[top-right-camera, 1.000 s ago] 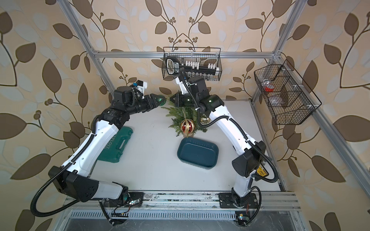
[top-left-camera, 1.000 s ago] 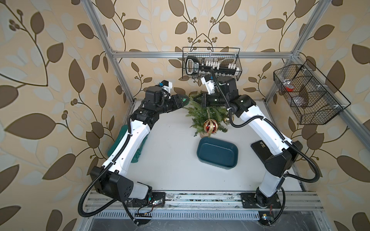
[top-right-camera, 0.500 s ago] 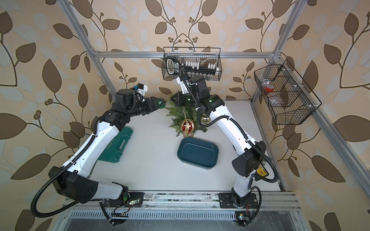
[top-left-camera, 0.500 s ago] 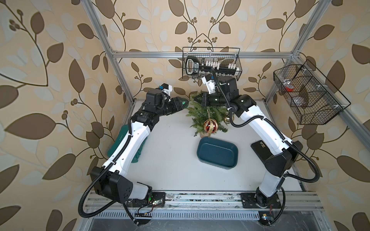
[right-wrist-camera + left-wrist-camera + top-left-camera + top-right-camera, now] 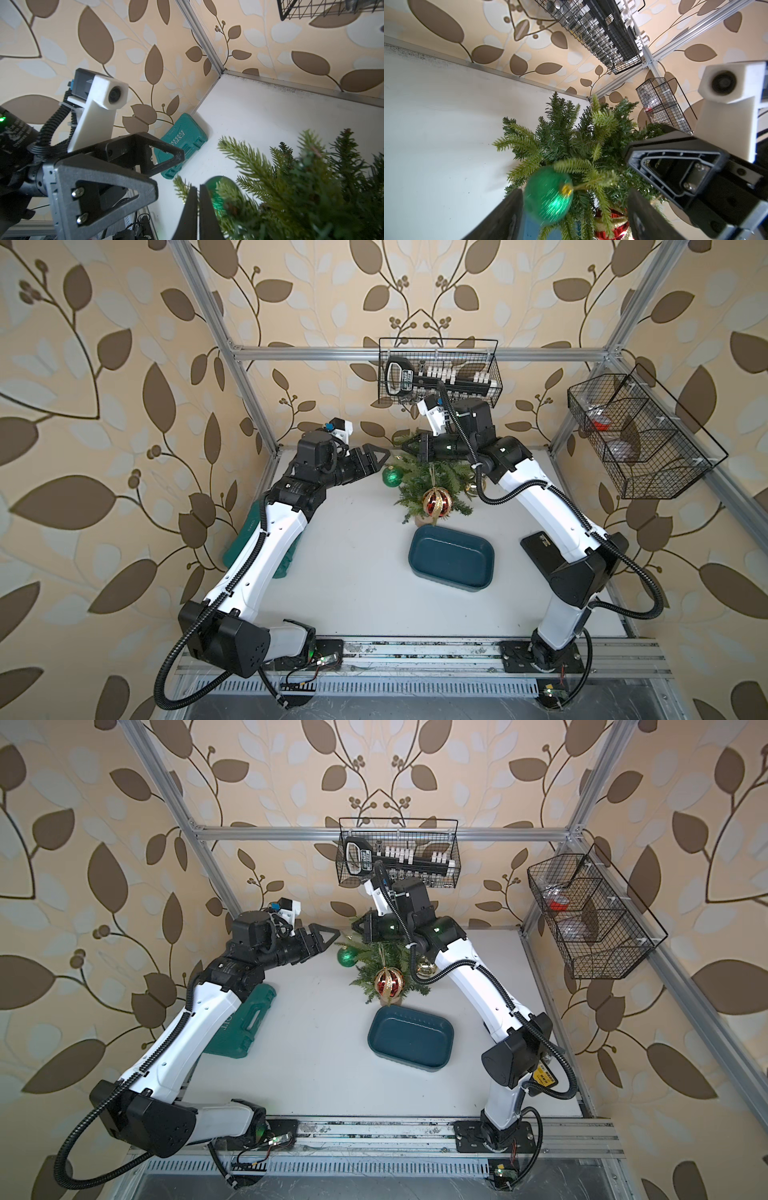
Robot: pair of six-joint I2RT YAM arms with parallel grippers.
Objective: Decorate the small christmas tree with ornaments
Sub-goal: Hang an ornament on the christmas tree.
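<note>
Top views both show the left hand drawn back slightly from the small christmas tree, its two fingers now spread apart. A second ago it was closed on the green ornament and held against the foliage. That ornament now hangs from an outer branch on the left arm's side of the tree, just beside the open fingers and no longer gripped. With all three baubles on the tree, the decorating looks about finished. The tree stands upright towards the back of the white desk, just behind the teal tray, which holds nothing. A red ornament with gold stripes dangles at the tree's front. A gold ornament peeps out on the right arm's side. The right hand sits at the treetop, fingers together. Left wrist view: the green ornament, blurred as if swinging, hangs by its gold cap from a pale needle sprig, framed by the parted dark fingers. Feathery light and dark green branches fan out behind it. Right wrist view: the right hand is closed, with only a sliver between its fingers. Whether a needle tip is pinched there cannot be told. A patch of the green ornament shows through the branches.
</note>
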